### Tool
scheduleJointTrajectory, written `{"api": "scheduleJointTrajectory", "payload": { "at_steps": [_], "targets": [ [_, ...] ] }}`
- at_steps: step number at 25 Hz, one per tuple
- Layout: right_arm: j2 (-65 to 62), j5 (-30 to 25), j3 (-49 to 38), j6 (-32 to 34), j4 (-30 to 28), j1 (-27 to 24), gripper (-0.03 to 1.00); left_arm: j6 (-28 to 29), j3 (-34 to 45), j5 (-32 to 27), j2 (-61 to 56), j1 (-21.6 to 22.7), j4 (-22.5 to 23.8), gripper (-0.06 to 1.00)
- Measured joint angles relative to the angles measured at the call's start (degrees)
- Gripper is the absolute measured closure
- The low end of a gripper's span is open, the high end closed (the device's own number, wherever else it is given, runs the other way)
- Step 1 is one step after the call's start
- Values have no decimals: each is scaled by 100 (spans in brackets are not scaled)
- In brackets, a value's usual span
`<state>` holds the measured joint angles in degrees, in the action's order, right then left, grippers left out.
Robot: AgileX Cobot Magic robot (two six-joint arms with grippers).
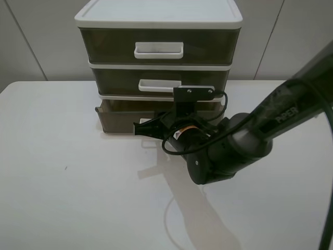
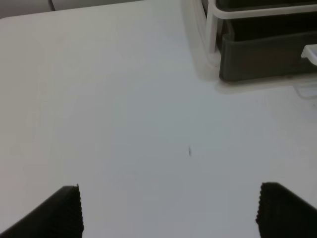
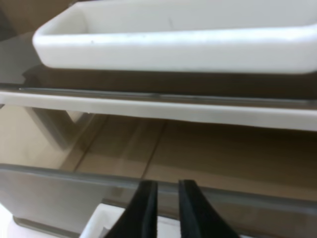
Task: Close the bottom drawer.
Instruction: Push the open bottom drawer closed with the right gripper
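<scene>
The bottom drawer [image 1: 117, 117], smoky olive-brown, stands pulled a short way out of the white-framed drawer unit [image 1: 158, 18]. My right gripper [image 1: 139, 128] is shut, its fingers nearly touching, right at the drawer's front. In the right wrist view the fingertips [image 3: 143, 208] sit against the drawer's front wall [image 3: 49, 193], just above its white handle [image 3: 99, 225]. The left wrist view shows the drawer [image 2: 267, 54] far off across the table. My left gripper [image 2: 171, 218] is open and empty there. It is out of the exterior high view.
The top drawer [image 1: 158, 47] and middle drawer [image 1: 156, 80] above are shut. The middle drawer's white handle [image 3: 173, 44] hangs just over my right gripper. The white table [image 1: 62, 172] spreads in front of the unit. A wall stands close behind it.
</scene>
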<state>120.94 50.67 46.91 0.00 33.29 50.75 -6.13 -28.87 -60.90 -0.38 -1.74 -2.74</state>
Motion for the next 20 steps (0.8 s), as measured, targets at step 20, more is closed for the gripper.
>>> {"api": "scheduleJointTrajectory", "payload": {
  "at_steps": [20],
  "targets": [
    [460, 131, 414, 0, -1, 0, 95, 0, 0, 0, 0, 0, 0, 23]
  ]
}}
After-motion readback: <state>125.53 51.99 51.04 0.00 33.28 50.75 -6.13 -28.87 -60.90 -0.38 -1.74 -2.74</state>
